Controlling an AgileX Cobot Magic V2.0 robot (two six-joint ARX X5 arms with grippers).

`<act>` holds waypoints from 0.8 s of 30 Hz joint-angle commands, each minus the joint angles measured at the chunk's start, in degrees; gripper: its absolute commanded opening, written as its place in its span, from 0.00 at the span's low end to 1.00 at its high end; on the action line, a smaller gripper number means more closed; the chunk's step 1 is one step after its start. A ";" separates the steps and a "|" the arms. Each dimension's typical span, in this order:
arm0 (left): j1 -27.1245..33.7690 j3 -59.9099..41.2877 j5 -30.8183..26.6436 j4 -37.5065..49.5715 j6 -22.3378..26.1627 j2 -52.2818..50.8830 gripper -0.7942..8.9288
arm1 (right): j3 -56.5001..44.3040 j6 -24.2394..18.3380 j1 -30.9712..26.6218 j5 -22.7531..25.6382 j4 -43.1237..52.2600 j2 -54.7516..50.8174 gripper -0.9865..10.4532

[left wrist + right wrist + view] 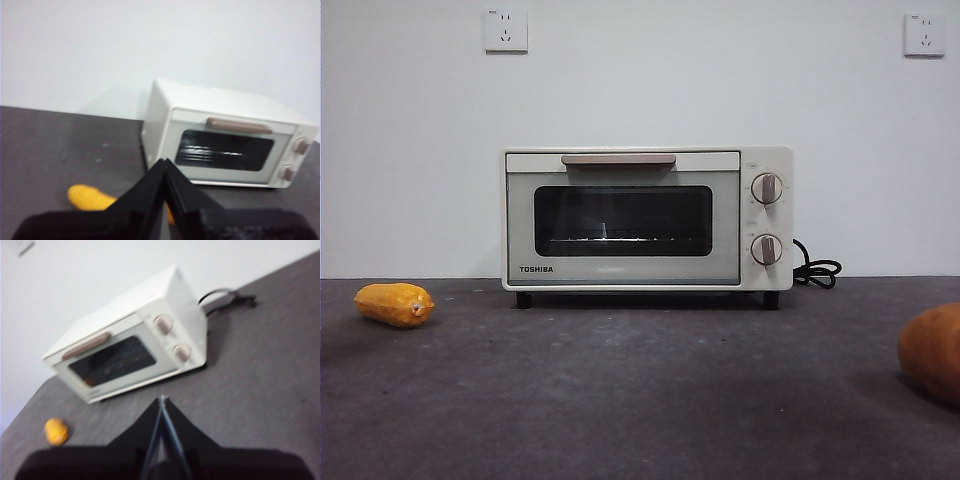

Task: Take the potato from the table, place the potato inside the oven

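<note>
The potato (932, 352) sits at the right edge of the frame on the counter (640, 400), half cut off. Oven (647, 219) is center, door shut. A glossy yellow vegetable (394, 304) lies far left. Left claw (165, 165) and right claw (161, 401) are both pinched closed, holding nothing. I'd open the door first, then grab the potato across its middle.

My front camera sits low at counter (620, 400) height, facing the oven (647, 218) door squarely. Both wrist cameras look down past each pincer from higher and farther back, sharing that oven (225, 135) (130, 340) from opposite angles.
</note>
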 commanded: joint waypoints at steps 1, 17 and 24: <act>0.17 5.22 3.28 0.11 -0.52 6.93 0.08 | 4.63 -1.22 -0.04 -3.39 -2.29 4.20 0.08; -0.11 36.72 23.34 -5.79 -0.98 45.29 0.08 | 28.11 -9.27 0.02 -12.98 -13.68 30.18 0.08; -1.62 47.19 23.93 -9.62 -1.38 54.80 0.08 | 38.12 -12.94 0.02 -12.98 -20.11 38.69 0.08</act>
